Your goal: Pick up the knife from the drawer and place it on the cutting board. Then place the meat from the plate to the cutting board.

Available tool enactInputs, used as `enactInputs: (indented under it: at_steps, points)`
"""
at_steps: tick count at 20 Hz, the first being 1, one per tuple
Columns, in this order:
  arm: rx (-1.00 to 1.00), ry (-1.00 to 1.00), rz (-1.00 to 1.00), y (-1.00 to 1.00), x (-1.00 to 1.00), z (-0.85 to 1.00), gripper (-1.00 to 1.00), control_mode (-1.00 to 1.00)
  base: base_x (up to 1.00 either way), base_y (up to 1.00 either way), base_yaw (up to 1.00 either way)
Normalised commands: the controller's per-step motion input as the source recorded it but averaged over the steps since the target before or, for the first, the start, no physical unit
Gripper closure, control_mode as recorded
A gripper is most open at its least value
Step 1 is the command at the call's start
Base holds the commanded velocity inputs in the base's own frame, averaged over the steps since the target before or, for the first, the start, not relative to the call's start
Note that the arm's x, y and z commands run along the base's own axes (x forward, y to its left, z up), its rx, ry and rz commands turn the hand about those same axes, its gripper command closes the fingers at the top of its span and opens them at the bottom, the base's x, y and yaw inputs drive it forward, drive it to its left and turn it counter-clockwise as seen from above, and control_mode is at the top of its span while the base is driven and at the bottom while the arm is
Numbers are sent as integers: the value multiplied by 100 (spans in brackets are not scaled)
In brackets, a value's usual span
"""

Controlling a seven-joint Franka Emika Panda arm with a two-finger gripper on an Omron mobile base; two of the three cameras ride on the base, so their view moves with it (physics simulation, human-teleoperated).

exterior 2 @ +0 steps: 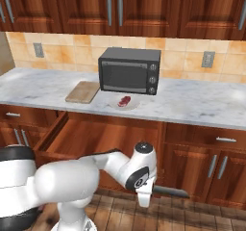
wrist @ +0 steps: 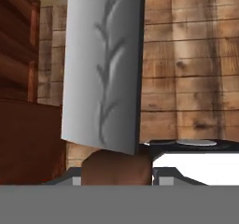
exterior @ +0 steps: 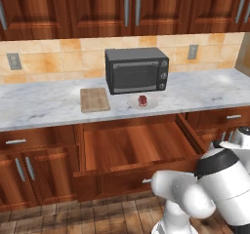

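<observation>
Left base view: you see the drawer (exterior: 132,150) pulled open below the marble bench (exterior: 44,106). The board (exterior: 94,99) lies left of the oven (exterior: 136,69); the meat (exterior: 142,100) sits on the plate (exterior: 152,103) in front of the oven.

Right base view: the fingers (exterior 2: 145,196) hang low before the drawer front, above the floor (exterior 2: 192,215), with the knife (exterior 2: 170,191) jutting sideways from them.

Hand view: the fingers are clenched on the knife's brown handle (wrist: 116,168); the grey blade (wrist: 102,69) rises up the view.

Glossy white rounded arm (exterior 2: 67,179), black joint bands, round grey cap on wrist, dark circular logo patch
</observation>
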Motion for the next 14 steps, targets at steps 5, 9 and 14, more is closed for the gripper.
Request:
enactInputs:
  at_steps: [5,9,14]
  points:
    - [0,9,-8,-14,-34,-50,100,-100,0,0,0]
    - [0,10,-2,0,0,-37,100,-100,0,0,0]
    - [1,5,0,0,16,-29,100,-100,0,0,0]
